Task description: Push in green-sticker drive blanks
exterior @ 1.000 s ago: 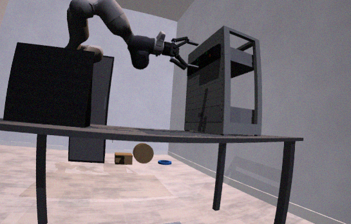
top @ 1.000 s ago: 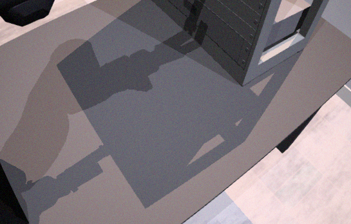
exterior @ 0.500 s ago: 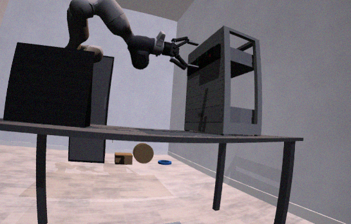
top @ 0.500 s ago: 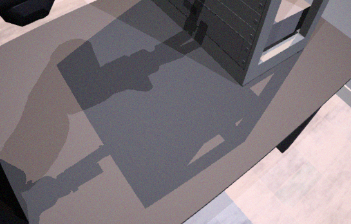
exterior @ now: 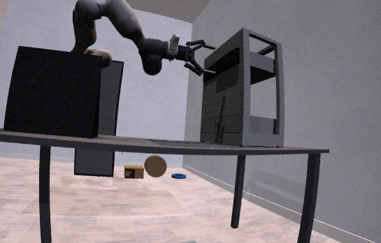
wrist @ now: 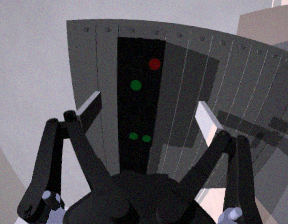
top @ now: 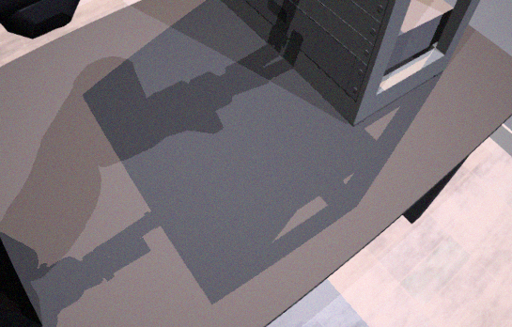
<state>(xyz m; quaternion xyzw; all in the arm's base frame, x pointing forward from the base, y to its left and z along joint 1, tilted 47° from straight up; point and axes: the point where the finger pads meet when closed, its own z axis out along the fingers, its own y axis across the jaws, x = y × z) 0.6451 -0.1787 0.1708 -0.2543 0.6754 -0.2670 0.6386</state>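
Note:
The grey rack (exterior: 243, 87) (top: 368, 89) (wrist: 88, 63) stands at the table's far right end. Its storage chassis (wrist: 140, 106) (exterior: 223, 63) is a black band high on the front. In the wrist view the chassis carries one red sticker (wrist: 155, 64) and three green stickers: one alone (wrist: 135, 84) and two side by side (wrist: 134, 136) (wrist: 147, 139). How far each blank stands out is too dark to tell. My gripper (wrist: 149, 104) (exterior: 213, 59) is open and empty. It points straight at the chassis front, a short way off it, with the fingers spread to either side of the black band.
The table (exterior: 149, 144) (top: 435, 141) carries the arm's black pedestal box (exterior: 52, 92) at the left. The lower rack front is filled with grey panels (exterior: 219, 112). A small box, a disc and a blue ring lie on the floor behind.

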